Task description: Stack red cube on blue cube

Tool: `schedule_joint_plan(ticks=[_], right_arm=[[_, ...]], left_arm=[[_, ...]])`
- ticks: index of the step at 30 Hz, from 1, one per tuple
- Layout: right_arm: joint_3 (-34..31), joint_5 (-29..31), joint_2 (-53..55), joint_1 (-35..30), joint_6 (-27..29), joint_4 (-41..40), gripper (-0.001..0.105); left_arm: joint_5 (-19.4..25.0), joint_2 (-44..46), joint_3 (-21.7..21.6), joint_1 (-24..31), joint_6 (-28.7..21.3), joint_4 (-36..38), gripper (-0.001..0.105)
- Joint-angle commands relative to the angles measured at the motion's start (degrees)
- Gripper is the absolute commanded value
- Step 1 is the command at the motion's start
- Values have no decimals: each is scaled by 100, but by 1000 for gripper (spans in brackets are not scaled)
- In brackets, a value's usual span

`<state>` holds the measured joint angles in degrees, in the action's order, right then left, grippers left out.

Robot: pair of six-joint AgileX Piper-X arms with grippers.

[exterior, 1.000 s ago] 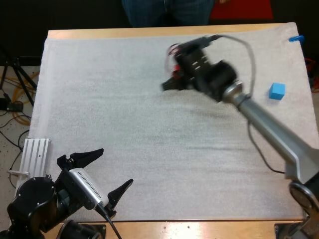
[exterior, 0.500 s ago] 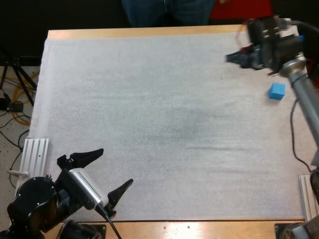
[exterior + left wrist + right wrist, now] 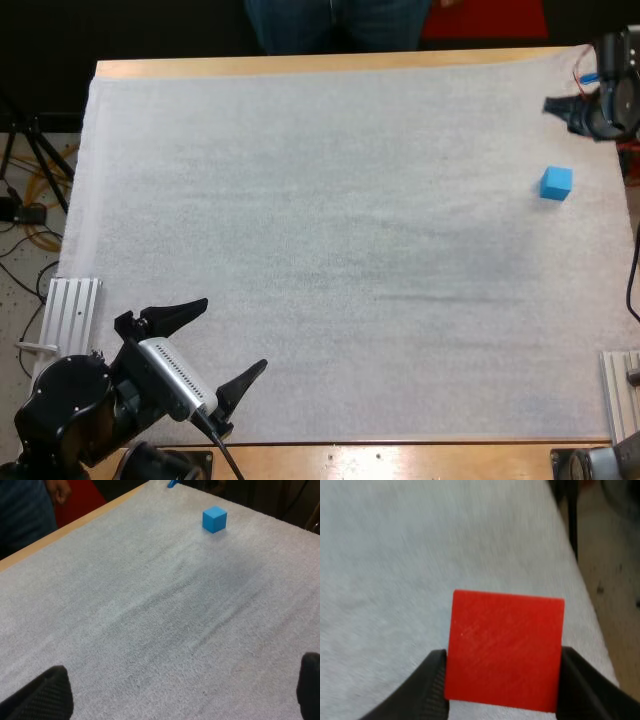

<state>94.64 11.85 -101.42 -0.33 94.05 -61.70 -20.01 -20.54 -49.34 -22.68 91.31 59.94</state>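
Surface: wooden table (image 3: 300, 66) covered almost edge to edge by a white mat (image 3: 300, 250) of towel-like texture. Ribbed metal rails lie at the near left (image 3: 72, 310) and near right (image 3: 618, 385) corners. Room: a person (image 3: 335, 22) in blue jeans stands at the far side, one hand (image 3: 59, 492) hanging. Tripod legs and loose cables (image 3: 30, 150) are on the floor to the left.

Blue cube (image 3: 556, 183): on the mat, far right, sitting flat and alone.

Red cube (image 3: 505, 650): clamped between the right gripper's (image 3: 560, 107) two fingers, which press on its opposite sides. It is held above the mat near the mat's edge. The brown area past that edge may be table or floor; cannot tell.

Right gripper position: far right edge, on the far side of the blue cube and apart from it.

Left gripper (image 3: 231, 334): near left corner, fingers spread wide, nothing between them.

Change: 1.0 s ago the right gripper was over the far middle of the mat; 0.5 s ago it was at the far right; now it is farther right still. Blue cube and left arm unchanged.
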Motion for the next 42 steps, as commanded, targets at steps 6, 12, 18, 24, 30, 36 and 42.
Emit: schedule_joint_plan(ticks=[6, 12, 18, 24, 30, 36, 42], right_arm=[[-733, -245, 58, -74, -8, 526, 0], [-1189, -562, 58, -74, 17, 1058, 0], [-1424, -560, -2, -74, 42, 1312, 0], [-1422, -648, -179, -74, 86, 1311, 0], [-1422, -919, -282, -74, 68, 1371, 0], [-1422, -887, -312, -74, -35, 1301, 0], [-1422, -520, -312, -74, -41, 1301, 0]], left_arm=[[6, -15, -31, -28, 7, -80, 87], [6, -15, -31, -28, 7, -77, 87], [6, -15, -31, -28, 7, -77, 87], [6, -15, -31, -28, 7, -77, 87], [6, -15, -31, -28, 7, -77, 87], [6, -15, -31, -28, 7, -77, 87], [6, -15, -31, -28, 7, -77, 87]])
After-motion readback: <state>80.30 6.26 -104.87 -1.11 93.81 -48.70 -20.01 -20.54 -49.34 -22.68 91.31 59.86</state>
